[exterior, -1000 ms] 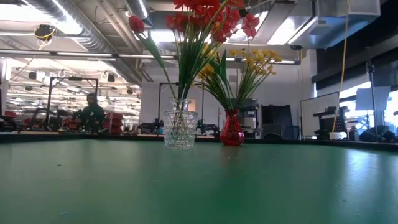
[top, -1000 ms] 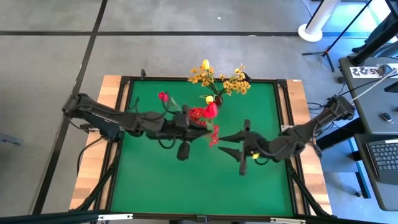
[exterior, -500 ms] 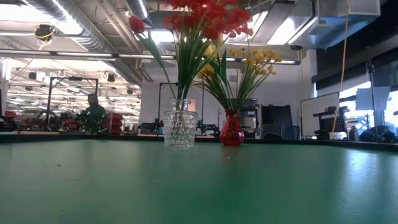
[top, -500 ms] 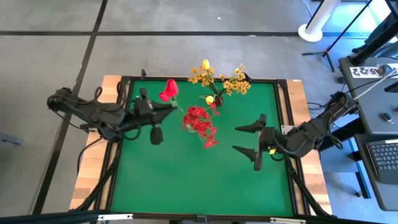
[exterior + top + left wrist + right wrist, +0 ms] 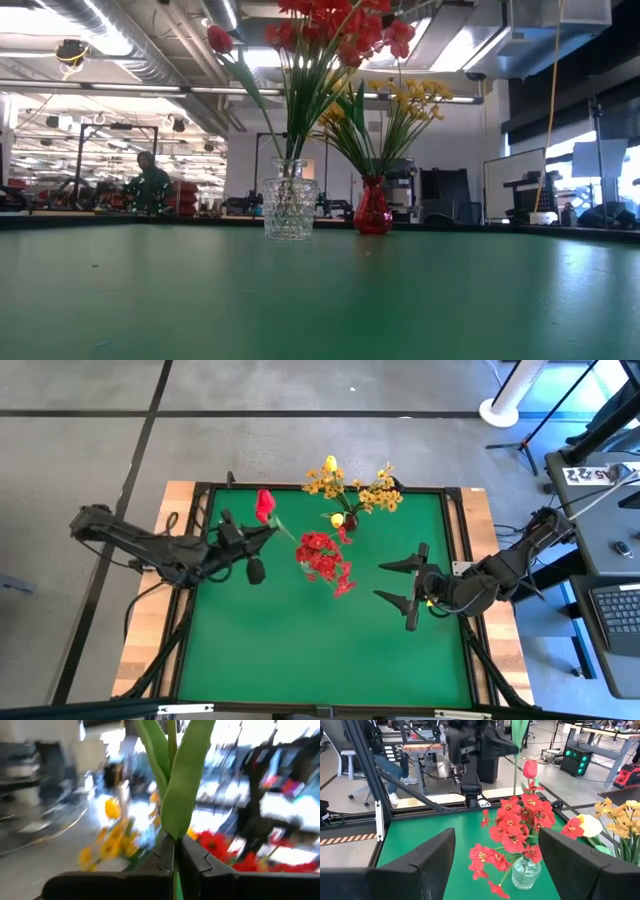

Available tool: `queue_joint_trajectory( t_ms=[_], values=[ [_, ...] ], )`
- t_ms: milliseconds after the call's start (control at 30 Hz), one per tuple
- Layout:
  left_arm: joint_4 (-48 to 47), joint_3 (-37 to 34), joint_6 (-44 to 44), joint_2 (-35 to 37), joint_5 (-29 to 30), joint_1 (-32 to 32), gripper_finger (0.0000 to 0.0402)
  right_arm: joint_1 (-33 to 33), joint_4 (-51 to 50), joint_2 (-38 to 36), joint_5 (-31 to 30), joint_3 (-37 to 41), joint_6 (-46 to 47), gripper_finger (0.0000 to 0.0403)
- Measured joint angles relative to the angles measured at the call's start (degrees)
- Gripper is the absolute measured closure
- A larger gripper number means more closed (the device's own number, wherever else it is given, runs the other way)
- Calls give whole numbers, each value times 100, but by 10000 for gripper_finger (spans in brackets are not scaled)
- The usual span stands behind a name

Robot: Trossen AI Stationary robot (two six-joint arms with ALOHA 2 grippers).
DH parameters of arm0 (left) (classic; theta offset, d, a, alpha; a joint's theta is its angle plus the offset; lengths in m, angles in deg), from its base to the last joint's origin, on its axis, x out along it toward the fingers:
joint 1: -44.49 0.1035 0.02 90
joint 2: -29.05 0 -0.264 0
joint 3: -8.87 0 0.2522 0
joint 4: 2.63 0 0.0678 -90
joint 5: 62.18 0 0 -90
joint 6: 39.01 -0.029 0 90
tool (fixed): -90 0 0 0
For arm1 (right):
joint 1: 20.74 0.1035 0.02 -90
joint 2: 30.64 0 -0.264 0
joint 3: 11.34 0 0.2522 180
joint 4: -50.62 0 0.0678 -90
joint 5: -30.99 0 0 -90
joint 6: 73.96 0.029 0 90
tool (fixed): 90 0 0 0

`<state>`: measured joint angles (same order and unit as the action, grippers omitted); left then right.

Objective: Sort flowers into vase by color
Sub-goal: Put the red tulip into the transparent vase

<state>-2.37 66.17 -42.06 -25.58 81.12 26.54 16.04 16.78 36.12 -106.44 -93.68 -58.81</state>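
Note:
A clear glass vase (image 5: 289, 210) holds red small-blossom clusters (image 5: 325, 558) and a red tulip (image 5: 220, 38) that leans toward the table's left. A red vase (image 5: 373, 210) at the far edge holds yellow-orange sprays (image 5: 360, 490). My left gripper (image 5: 268, 532) is left of the clear vase, higher than the blossoms, and shut on a green tulip stem. A red bloom (image 5: 264, 505) shows beside it. My right gripper (image 5: 388, 582) is open and empty to the right of the clear vase, facing it (image 5: 496, 840). My left gripper pinches the tulip's green stem (image 5: 175, 851) between its two fingers (image 5: 162, 862), just under a long leaf (image 5: 185, 795). The fingers come level from the table's left, across the upright stem (image 5: 515, 767). The red blossoms hide the stem's lower end.
The green mat (image 5: 300, 650) lies bare toward the near edge. A black frame (image 5: 200, 560) borders it. A person (image 5: 148, 180) is in the room behind the table, and a seated person's legs (image 5: 395, 775) show beyond the table's left side.
My left gripper has drawn back from over the clear vase toward the table's left edge. A red bloom that showed over the vase now shows beside the gripper, and the red clusters have swayed. My right gripper has gone a little toward the table's right edge, staying open.

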Motion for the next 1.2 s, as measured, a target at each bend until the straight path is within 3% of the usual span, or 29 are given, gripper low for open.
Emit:
queue_joint_trajectory(
  t_ms=[167,300,467,733,1067,1200],
  values=[
    [2928,-1496,-534,181,-1153,411,401,0,-135,2,1,0,74,120],
    [3855,-2222,-388,105,-1426,841,401,0,-164,4,-60,0,110,120],
    [3856,-2517,234,11,-2077,1354,401,-4,-221,4,-165,0,109,120],
    [3978,-2514,277,-512,-2839,1748,401,-5,-260,9,-449,0,110,121],
    [4007,-2510,268,-1185,-2884,1868,400,-5,-267,9,-449,0,110,121],
    [3999,-2510,200,-1246,-2890,1856,371,-5,-267,9,-449,0,112,121]
  ],
)
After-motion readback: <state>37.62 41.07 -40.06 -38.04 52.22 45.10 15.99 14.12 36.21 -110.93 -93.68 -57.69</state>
